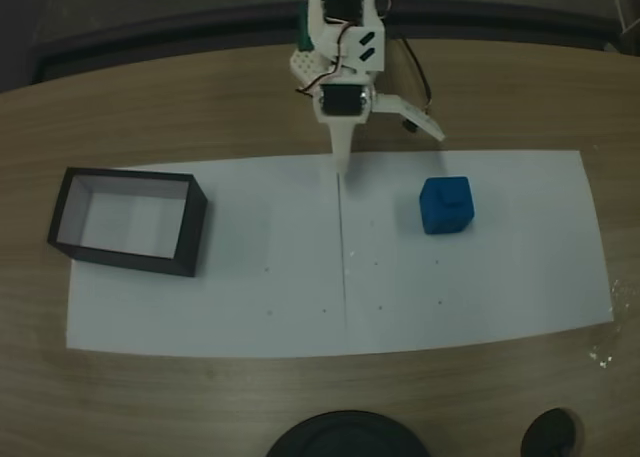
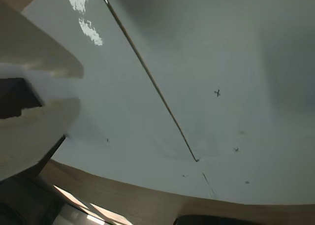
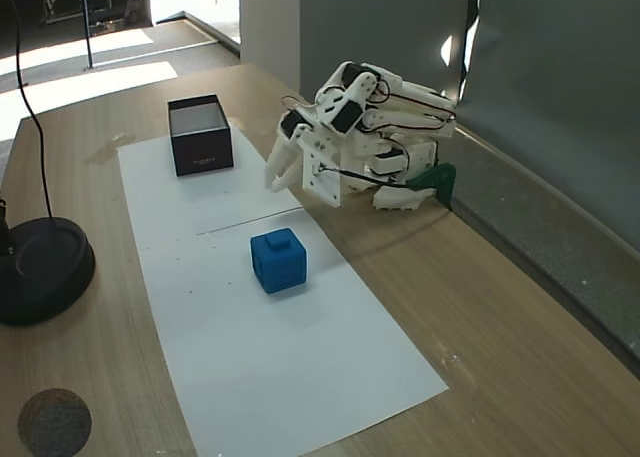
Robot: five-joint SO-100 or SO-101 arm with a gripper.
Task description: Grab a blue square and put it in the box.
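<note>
The blue square [image 1: 446, 205] is a small bright-blue cube on the white paper, right of the centre line in a fixed view, and it lies in front of the folded arm [image 3: 279, 260]. The box [image 1: 130, 257], black-walled with a pale inside, stands at the paper's left end and farther back along the sheet [image 3: 200, 147]. My white gripper [image 1: 341, 172] points down at the paper's back edge between the two, apart from both, with its fingers together and nothing held [image 3: 272, 182]. In the wrist view the gripper [image 2: 76, 89] hangs over bare paper.
A white paper sheet [image 1: 300, 297] with a thin centre line covers the wooden table. A black round base [image 1: 345, 437] and a dark disc [image 1: 550, 437] sit at the near table edge. The arm's base stands behind the paper.
</note>
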